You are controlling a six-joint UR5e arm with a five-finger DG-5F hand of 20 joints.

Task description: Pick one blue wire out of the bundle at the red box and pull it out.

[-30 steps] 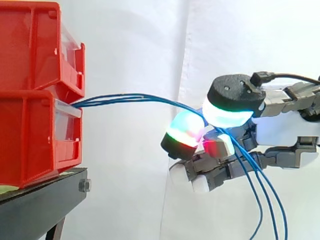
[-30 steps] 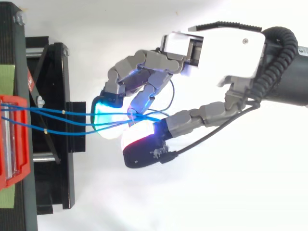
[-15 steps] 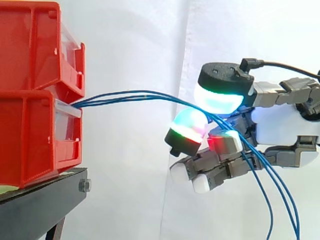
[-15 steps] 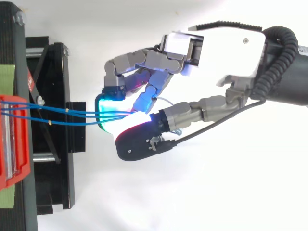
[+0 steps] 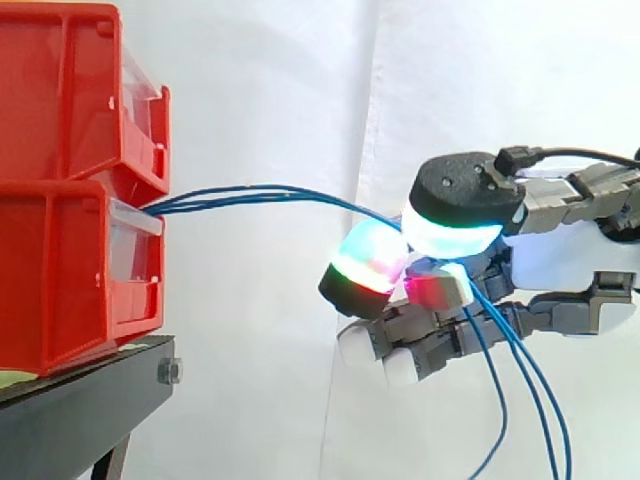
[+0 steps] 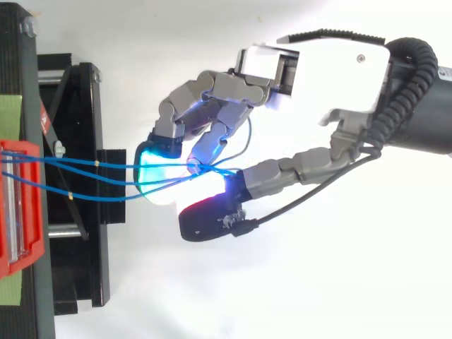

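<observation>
Three thin blue wires [image 5: 260, 193] leave the gap between the two stacked red bins [image 5: 60, 270] and run right to my hand [image 6: 332, 70]. From above, the blue wires [image 6: 92, 166] spread apart near the bin and meet at my fingertips [image 6: 159, 152]. My fingers are curled, and the thumb pad [image 5: 460, 205] presses down over the wires onto the glowing finger pads [image 5: 365, 262]. Past the pinch the wires hang down [image 5: 500, 400] at the lower right. Which strands are actually clamped is hidden by the pads.
The red bins stand on a black stand [image 5: 80, 410] at the left, seen from above as a black frame [image 6: 78, 176]. A white curtain [image 5: 280, 90] hangs behind. Open room lies between the bins and my hand.
My thumb has dropped back down onto the wires and drawn slightly away from the bins. One wire now bows out apart from the other two near the bin.
</observation>
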